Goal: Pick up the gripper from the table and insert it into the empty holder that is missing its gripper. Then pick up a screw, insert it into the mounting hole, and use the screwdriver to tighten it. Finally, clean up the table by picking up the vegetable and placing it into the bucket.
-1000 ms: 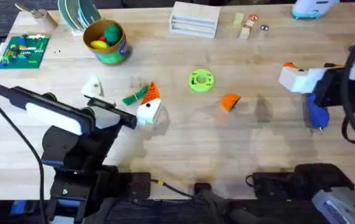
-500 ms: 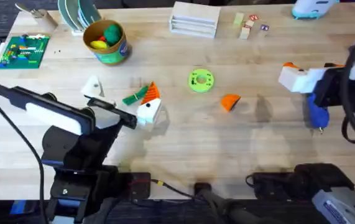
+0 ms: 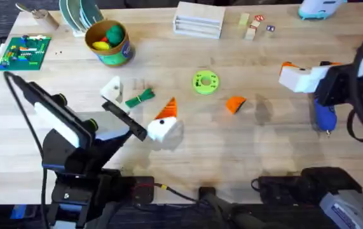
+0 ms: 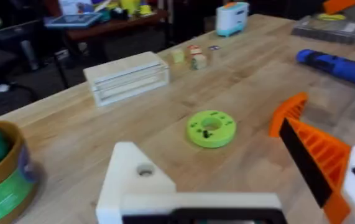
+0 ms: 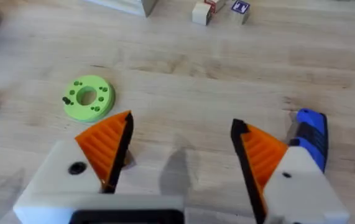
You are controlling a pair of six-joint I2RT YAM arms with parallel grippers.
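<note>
Left gripper has swung toward the lime green disc since a second ago. Its orange-fingered side now sits closer to the disc and nearer the arm bases than before. Jaws are spread wide with nothing held.

One side is the bare white holder, mounting hole visible, no finger in it. The other side carries an orange ribbed finger.

The vegetable lies on the table on the left-arm side of the disc, roughly between the spread jaws, and hasn't moved. Earlier the orange finger was right against it; now it stands clear.

The loose orange gripper lies just beside the disc, toward the right arm and slightly nearer the bases. Same spot as before, untouched.

Right gripper has edged a little toward the disc. It's also released and empty, both orange fingers in place.

The blue screwdriver is well off on the disc's right-arm side, below the right arm. The bucket is far beyond the disc on the left-arm side.

Judgement: nothing has been picked up, so the insertion step is only being set up. Probably the holder is being presented and the right gripper must fetch the loose finger.
</note>
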